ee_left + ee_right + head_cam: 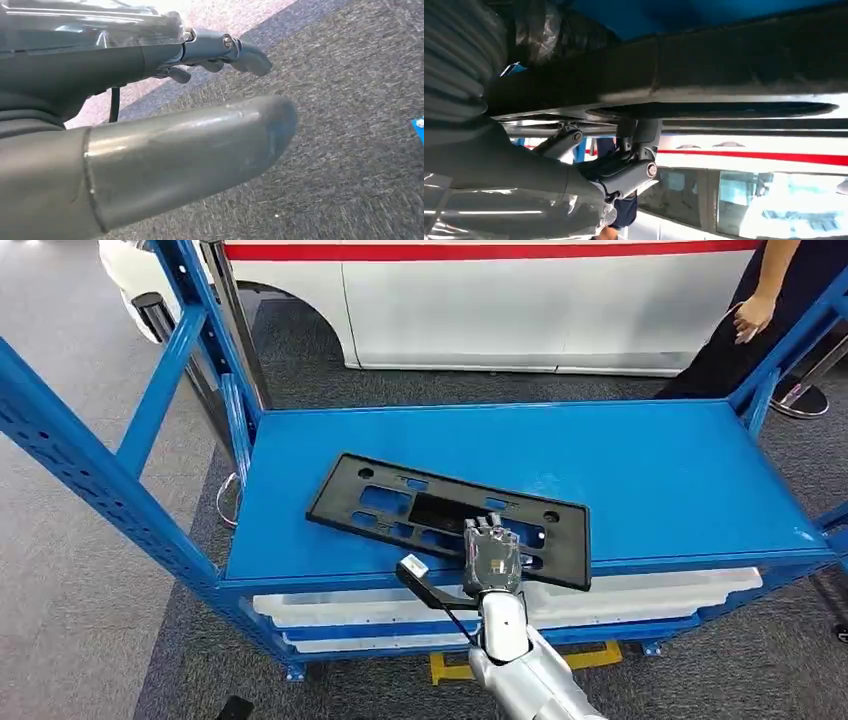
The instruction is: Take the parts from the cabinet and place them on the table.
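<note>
A long black plastic frame part (400, 505) lies flat and slightly slanted on the blue shelf (660, 470) of the rack, its near edge reaching the shelf's front lip. My right hand (491, 558) comes from below and lays its fingers on top of the part's near edge, right of its middle. In the right wrist view the dark fingers (639, 137) touch the black part (724, 65), while the thumb is under its edge on the opposite side. My left hand (150, 100) hangs over grey carpet with thumb and fingers apart, holding nothing.
White flat parts (640, 595) lie on the lower shelf under the blue one. Blue uprights (90, 470) frame the rack at left and right. A white car (500, 300) stands behind, and a person (760, 310) is at the back right. A yellow bracket (450, 668) sits on the floor.
</note>
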### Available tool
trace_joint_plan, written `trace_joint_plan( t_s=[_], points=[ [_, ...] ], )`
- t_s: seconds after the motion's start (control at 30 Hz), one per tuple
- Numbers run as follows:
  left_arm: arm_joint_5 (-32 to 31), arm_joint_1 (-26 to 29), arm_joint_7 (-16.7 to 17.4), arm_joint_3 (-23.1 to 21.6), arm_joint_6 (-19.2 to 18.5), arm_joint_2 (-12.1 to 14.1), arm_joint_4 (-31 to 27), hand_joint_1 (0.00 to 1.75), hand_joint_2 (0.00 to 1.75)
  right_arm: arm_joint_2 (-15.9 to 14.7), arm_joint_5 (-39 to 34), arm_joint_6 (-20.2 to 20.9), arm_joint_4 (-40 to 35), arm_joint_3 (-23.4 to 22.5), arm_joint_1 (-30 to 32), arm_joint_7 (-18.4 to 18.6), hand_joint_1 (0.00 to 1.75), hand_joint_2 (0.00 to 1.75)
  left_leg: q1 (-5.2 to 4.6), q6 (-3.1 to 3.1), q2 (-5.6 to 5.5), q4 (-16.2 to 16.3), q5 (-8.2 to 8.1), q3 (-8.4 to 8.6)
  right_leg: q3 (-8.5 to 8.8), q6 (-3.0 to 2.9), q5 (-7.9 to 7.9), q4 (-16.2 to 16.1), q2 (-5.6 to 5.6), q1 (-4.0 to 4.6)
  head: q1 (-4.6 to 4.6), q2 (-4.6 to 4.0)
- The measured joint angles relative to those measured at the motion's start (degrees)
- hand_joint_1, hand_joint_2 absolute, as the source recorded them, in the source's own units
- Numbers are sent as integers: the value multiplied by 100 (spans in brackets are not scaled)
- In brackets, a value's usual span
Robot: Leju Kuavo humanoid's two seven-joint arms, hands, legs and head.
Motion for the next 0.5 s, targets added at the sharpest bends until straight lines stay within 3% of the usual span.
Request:
trace_joint_plan(
  t_s=[0.07,0.1,0.13,0.2,0.27,0.3,0.33,0.43,0.47,0.5],
  points=[
    [-2,-3,-4,2,-13,-2,0,0,0,-2,-2,-2,0,-24,-2,-4,175,175,-16,-8,-15,0,-6,29,454,-78,505,-891,0,19,-2,0],
    [-2,-4,-11,4,-15,-9,0,0,0,-2,-7,-4,0,-28,-6,-4,175,175,-20,-14,-18,0,-9,40,728,-154,723,-1432,0,59,0,0],
    [-2,-4,-17,4,-17,-48,0,0,0,-11,-9,-7,0,-35,-16,-2,175,175,-25,-31,-16,4,-18,35,837,-227,656,-1677,-11,89,-6,0],
    [-4,-12,-17,9,-17,-42,0,0,0,-11,-9,-7,2,-37,-11,-7,175,175,-22,-104,-17,11,-19,18,820,-223,701,-1702,-24,117,-6,0],
    [-9,-16,-20,9,-17,-46,0,0,0,-11,-9,-11,0,-37,-23,-11,175,175,-20,-181,-15,-45,4,53,834,-259,725,-1756,-20,121,-4,0],
    [-9,-17,-17,9,-15,-39,0,0,0,0,-9,-15,0,-37,-24,-11,175,175,0,-193,-23,1,-49,43,914,-263,797,-1878,-37,27,0,0],
    [-9,-14,-22,9,-17,-48,0,0,0,7,-13,-13,2,-39,-17,-11,175,175,-15,-220,-22,167,-193,-26,944,-307,820,-1944,-44,34,-7,0],
    [-15,-4,-20,9,-17,-35,0,0,0,7,-20,-13,9,-61,2,-6,175,175,17,-296,-21,1386,-819,-589,908,-335,840,-1946,-60,35,-11,0],
    [-15,3,-17,9,-17,-33,0,0,0,7,-20,-13,13,-66,6,-6,175,175,20,-319,-20,1649,-868,-707,903,-335,840,-1937,-57,34,-13,0],
    [-17,8,-17,9,-17,-33,0,0,0,4,-20,-15,20,-76,7,-6,175,175,32,-335,-18,1602,-755,-682,903,-328,835,-1922,-51,29,-13,0]
  ],
)
